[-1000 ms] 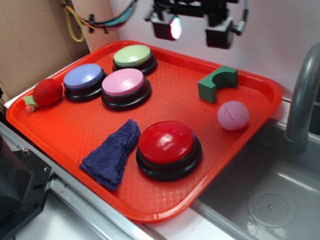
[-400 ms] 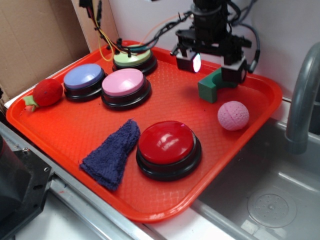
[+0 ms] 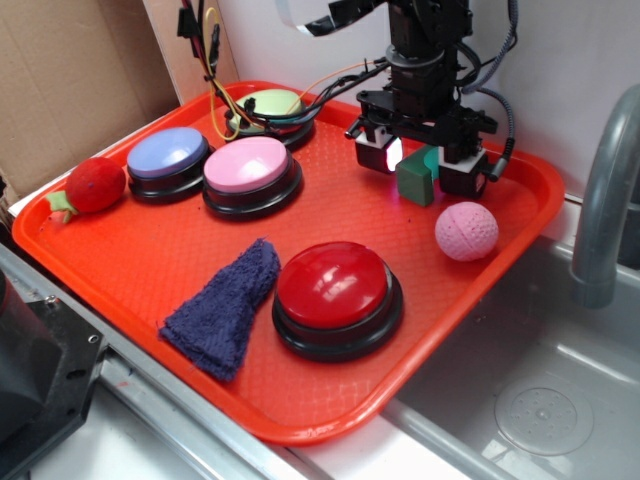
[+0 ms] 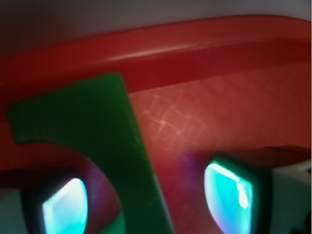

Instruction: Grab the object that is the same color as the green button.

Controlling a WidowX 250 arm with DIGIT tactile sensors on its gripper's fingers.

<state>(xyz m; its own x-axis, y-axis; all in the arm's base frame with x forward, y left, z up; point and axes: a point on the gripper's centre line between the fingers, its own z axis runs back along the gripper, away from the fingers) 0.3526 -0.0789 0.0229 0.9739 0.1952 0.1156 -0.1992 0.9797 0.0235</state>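
The gripper (image 3: 419,168) sits low at the far right of the tray (image 3: 150,270) with its jaws spread apart either side of the green block (image 3: 418,178), not clenched on it.

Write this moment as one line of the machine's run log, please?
stage: closing in | fingers: open, straddling small dark green arch block | block: resting on red plastic tray, not lifted | pale green dome button: untouched

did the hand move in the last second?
Yes. The hand has come down from above the tray's far rim and now straddles the green block, beside the pink ball.
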